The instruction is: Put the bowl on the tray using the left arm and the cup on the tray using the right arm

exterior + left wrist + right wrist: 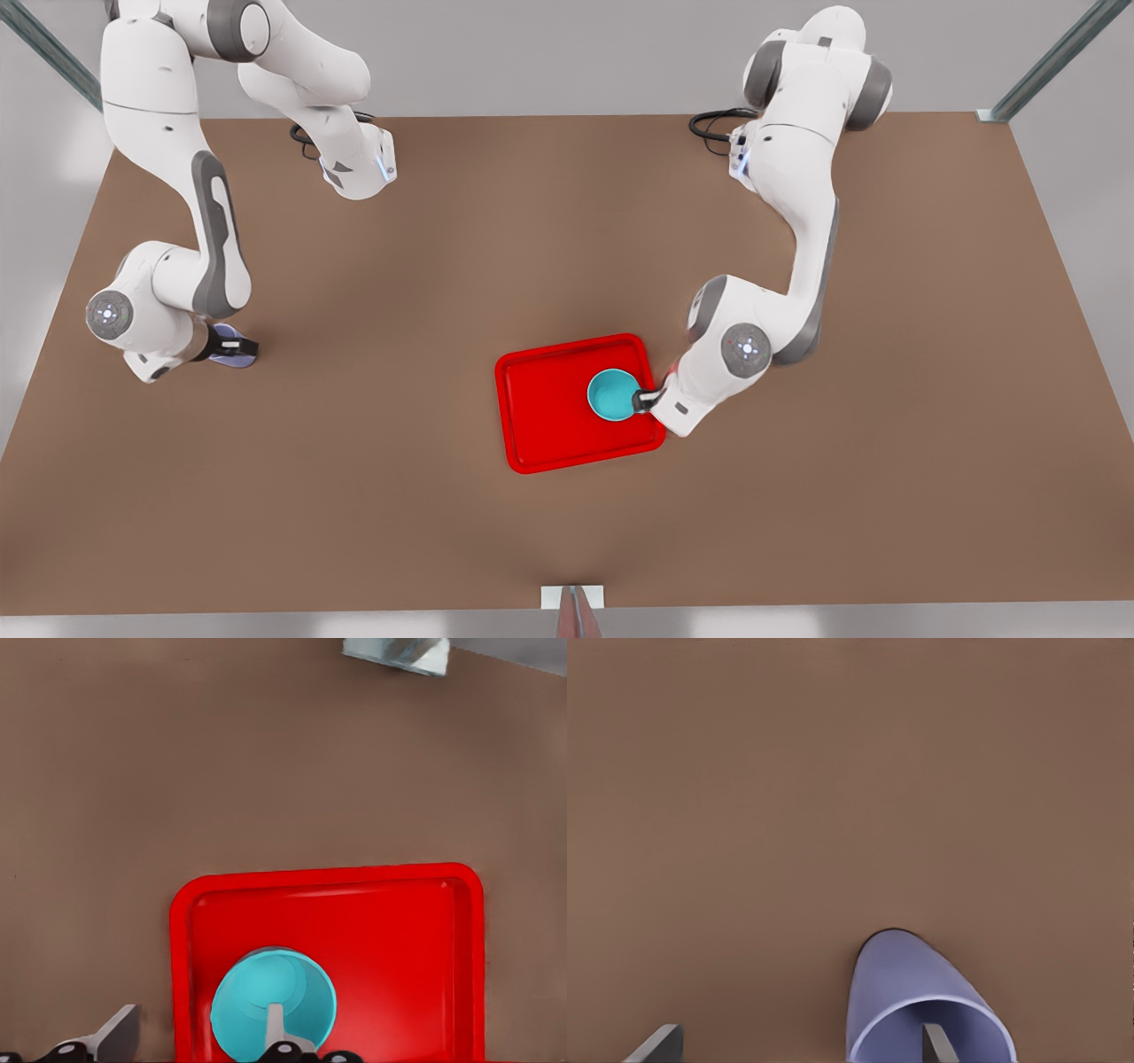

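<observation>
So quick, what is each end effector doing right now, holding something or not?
Left end effector: open, one finger inside the bowl on the tray, one outside.
Right end effector: open, straddling the cup wall.

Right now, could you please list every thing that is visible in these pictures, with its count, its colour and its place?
Flat rectangular tray: one, bright red, on the table, toward the front view's right of centre.
Small round glossy bowl: one, teal, over the tray near its edge on the front view's right.
Handleless tapered cup: one, pale lavender, at the table's side on the front view's left, apart from the tray.
Table: one, brown, under everything.
Left gripper: one, black, at the bowl's rim, one finger inside the bowl, one outside.
Right gripper: one, black, at the cup, one finger inside the cup's mouth, one outside.
</observation>
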`<state>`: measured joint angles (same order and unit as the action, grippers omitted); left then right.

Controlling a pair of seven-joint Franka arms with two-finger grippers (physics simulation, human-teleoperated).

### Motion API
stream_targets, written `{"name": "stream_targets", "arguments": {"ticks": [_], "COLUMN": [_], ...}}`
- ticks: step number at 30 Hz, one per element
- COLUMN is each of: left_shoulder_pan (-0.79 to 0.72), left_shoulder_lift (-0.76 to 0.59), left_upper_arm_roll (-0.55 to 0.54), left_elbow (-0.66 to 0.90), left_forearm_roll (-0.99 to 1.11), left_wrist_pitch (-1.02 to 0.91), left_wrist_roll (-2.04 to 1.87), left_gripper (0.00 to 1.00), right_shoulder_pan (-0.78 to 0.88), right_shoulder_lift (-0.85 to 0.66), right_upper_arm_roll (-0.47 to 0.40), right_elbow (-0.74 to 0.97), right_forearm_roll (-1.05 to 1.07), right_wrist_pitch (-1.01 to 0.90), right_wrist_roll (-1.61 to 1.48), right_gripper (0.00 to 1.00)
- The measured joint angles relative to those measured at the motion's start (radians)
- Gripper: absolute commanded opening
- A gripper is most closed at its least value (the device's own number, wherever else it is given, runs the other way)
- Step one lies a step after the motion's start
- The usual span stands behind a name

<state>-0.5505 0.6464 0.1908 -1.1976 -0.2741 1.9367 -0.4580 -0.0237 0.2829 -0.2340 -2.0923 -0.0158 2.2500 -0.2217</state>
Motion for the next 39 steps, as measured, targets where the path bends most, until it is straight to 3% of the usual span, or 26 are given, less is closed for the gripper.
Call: {"name": "stream_targets", "arguments": {"ticks": [4, 6, 7, 9, 39], "left_shoulder_pan": [0.097, 0.277, 0.317, 0.345, 0.347], "left_shoulder_lift": [-0.113, -0.301, -0.379, -0.440, -0.460], "left_upper_arm_roll": [0.097, -0.062, -0.108, -0.144, -0.155], "left_elbow": [0.172, -0.036, -0.143, -0.216, -0.199], "left_forearm_roll": [0.094, 0.146, 0.178, 0.220, 0.242], "left_wrist_pitch": [-0.309, -0.380, -0.391, -0.420, -0.513], "left_wrist_roll": [-0.004, 0.016, 0.027, 0.056, 0.254], "left_gripper": [1.00, 1.00, 1.00, 1.00, 1.00], "right_shoulder_pan": [0.001, 0.003, 0.003, 0.002, 0.005], "right_shoulder_lift": [-0.019, -0.026, -0.030, -0.032, 0.002], "right_upper_arm_roll": [-0.018, -0.027, -0.031, -0.033, -0.039], "right_elbow": [-0.057, -0.076, -0.086, -0.099, -0.096], "right_forearm_roll": [0.003, 0.004, 0.004, 0.004, 0.005], "right_wrist_pitch": [0.101, 0.130, 0.140, 0.157, 0.021], "right_wrist_roll": [-0.043, -0.061, -0.070, -0.085, -0.186], "right_gripper": [1.00, 1.00, 1.00, 1.00, 1.00]}}
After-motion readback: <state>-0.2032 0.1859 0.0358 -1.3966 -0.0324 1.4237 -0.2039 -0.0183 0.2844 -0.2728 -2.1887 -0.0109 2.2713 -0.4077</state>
